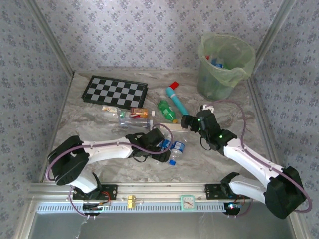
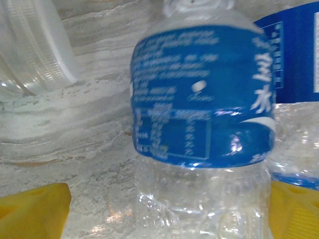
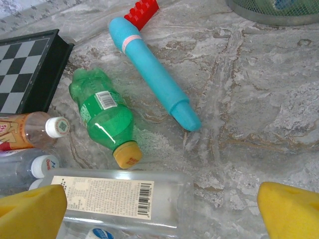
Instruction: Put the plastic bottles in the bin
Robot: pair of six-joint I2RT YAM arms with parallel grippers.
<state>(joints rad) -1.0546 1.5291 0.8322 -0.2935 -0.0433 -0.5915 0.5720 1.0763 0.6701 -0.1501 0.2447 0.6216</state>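
Gaping wide, jaws of the left gripper flank a blue-labelled bottle.

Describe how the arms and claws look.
The left arm and right arm have white shells, black joints and a purple cable looping along each. Green lights glow on the right one. The left claw and right claw have yellow fingertips.

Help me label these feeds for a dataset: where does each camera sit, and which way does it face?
Top external: above and behind the arms, looking down on the table; left arm and right arm show, bases nearest.
Left wrist: low over the table, facing a blue-label bottle; yellow fingertips flank it.
Right wrist: tilted down at a green bottle and teal tube; yellow fingertips at the bottom corners.
Shared: top and right wrist both show the green bottle and teal tube.
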